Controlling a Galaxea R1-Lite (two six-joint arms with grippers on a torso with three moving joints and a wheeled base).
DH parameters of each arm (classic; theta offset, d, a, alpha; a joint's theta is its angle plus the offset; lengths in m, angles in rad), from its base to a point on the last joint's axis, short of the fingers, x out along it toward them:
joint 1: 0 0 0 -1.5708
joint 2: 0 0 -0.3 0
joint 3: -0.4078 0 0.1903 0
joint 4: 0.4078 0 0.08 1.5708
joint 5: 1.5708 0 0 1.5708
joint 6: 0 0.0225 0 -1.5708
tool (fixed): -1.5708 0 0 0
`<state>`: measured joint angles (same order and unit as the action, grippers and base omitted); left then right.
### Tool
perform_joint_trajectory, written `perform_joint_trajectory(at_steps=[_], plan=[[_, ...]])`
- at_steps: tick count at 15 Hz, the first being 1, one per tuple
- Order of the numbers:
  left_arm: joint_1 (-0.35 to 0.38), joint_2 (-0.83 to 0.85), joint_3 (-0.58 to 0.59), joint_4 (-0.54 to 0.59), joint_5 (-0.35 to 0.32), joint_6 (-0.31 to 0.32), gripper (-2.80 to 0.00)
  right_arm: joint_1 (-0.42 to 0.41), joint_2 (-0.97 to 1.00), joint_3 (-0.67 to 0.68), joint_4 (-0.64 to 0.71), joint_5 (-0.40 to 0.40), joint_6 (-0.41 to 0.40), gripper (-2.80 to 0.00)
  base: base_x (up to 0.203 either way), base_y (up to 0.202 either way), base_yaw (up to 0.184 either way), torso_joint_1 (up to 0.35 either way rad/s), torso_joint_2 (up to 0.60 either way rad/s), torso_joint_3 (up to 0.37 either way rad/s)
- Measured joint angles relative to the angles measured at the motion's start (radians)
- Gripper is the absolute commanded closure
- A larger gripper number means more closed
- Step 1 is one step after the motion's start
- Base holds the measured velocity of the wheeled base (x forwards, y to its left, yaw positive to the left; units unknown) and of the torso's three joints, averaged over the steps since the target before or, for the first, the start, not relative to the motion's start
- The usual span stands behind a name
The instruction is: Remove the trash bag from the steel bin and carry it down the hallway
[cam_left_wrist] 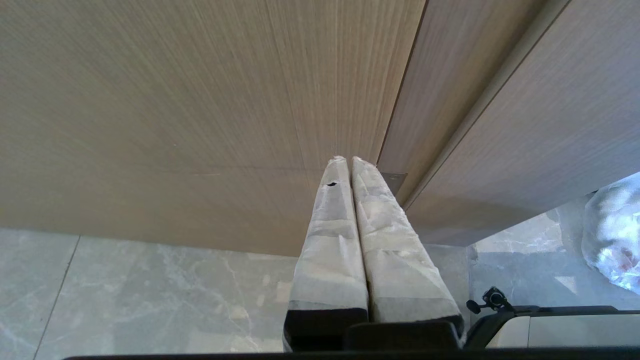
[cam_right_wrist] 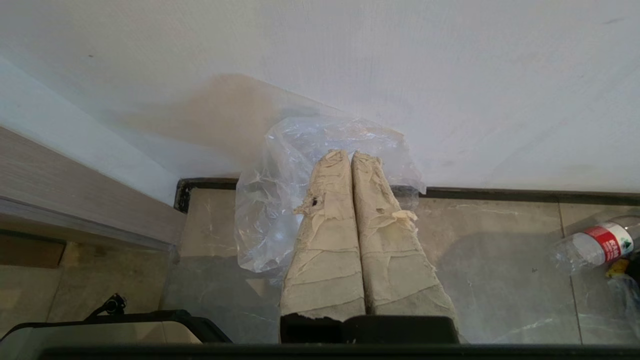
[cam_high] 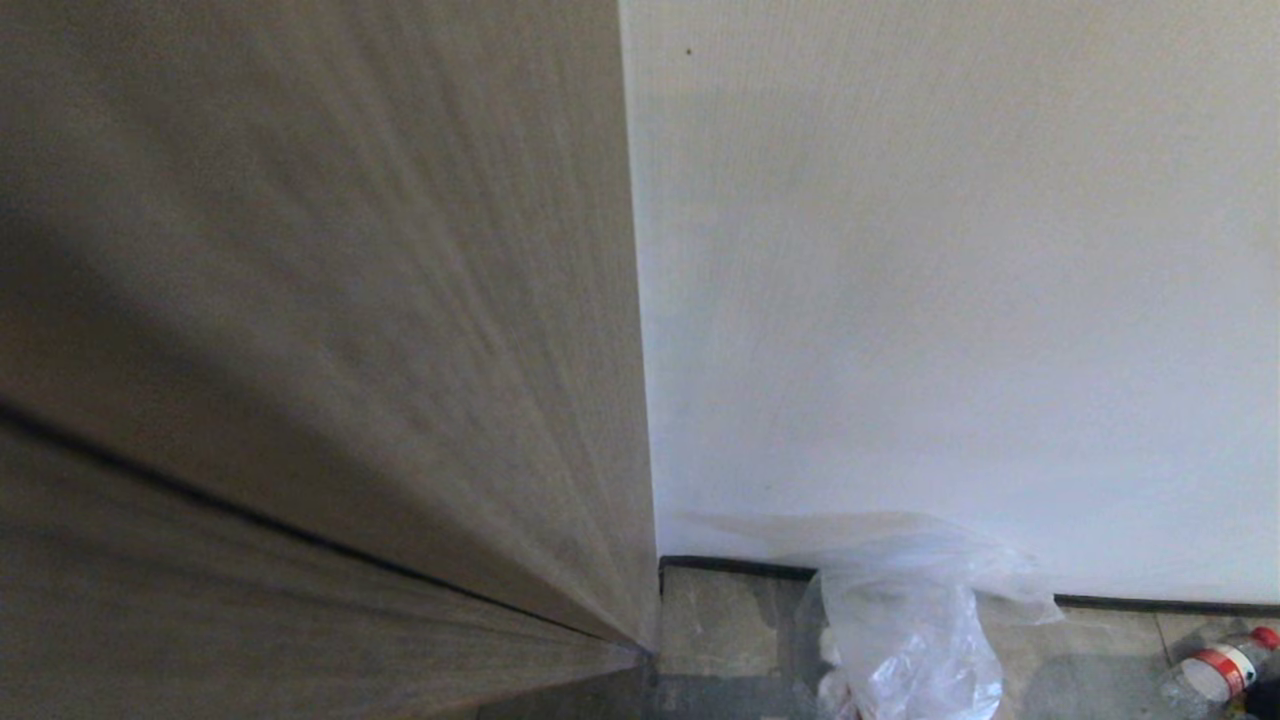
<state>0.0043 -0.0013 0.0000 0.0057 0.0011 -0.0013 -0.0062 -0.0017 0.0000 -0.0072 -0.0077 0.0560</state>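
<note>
Thin crinkled translucent plastic trash bag is sitting on the glossy beige marble-look tile floor, against the black baseboard near the corner with the tan wood panel. Right gripper is pointing at it, tape-wrapped fingers pressed together, gripping nothing. Left gripper is likewise clenched empty, facing the panel; a clear plastic bottle with red label is lying farther along the baseboard.
</note>
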Motion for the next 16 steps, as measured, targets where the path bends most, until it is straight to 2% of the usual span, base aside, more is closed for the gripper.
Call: perform_joint_trajectory(at_steps=[16], plan=[[0.000,0.000,0.000,0.000,0.000,0.003,0.00,0.000,0.000,0.000,-0.001,-0.001,-0.001,0.00,0.000,0.000,0.000,0.000,0.00,0.000]])
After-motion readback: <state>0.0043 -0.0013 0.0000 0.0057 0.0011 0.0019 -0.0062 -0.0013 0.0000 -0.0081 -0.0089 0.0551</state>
